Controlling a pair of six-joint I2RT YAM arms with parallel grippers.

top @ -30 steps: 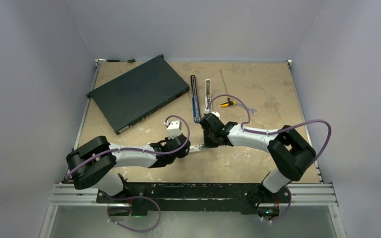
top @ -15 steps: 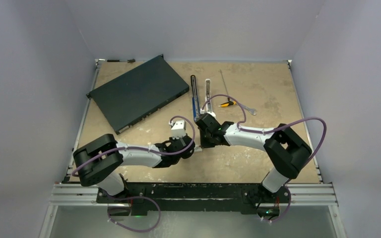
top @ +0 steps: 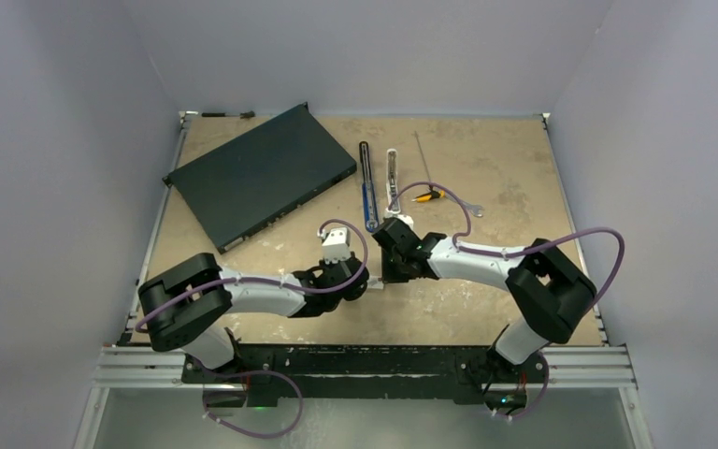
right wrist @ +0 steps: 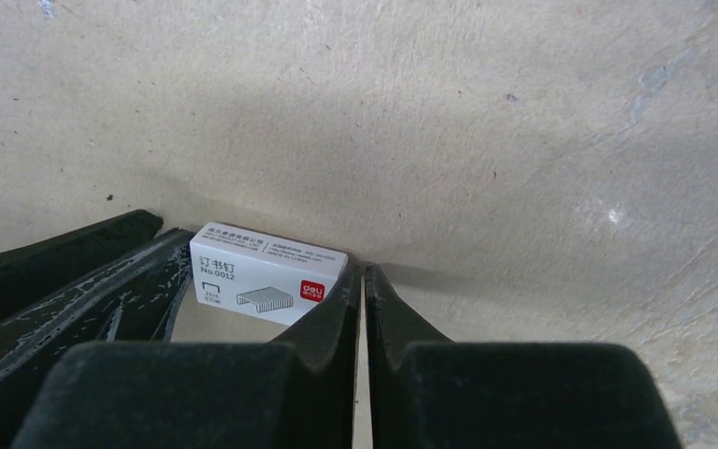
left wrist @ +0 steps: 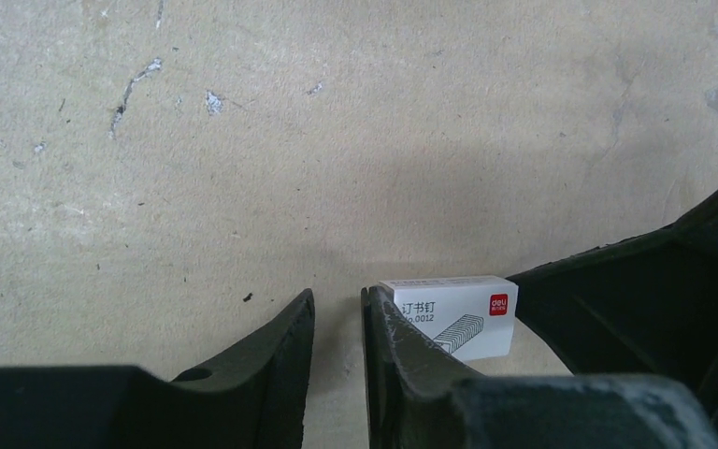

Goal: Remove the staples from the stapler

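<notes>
Top external view: the stapler (top: 367, 187) lies opened out in the upper middle of the frame, on the desk (top: 524, 168), so the opening step seems done. The staples themselves I cannot make out; they are too small to tell if they are out. The left claw (top: 365, 281) and the right claw (top: 390, 275) stand low in the centre, well apart from the stapler. The right is pressed together on nothing and the left is slightly open, with the small white box (left wrist: 449, 316) just between them.
</notes>
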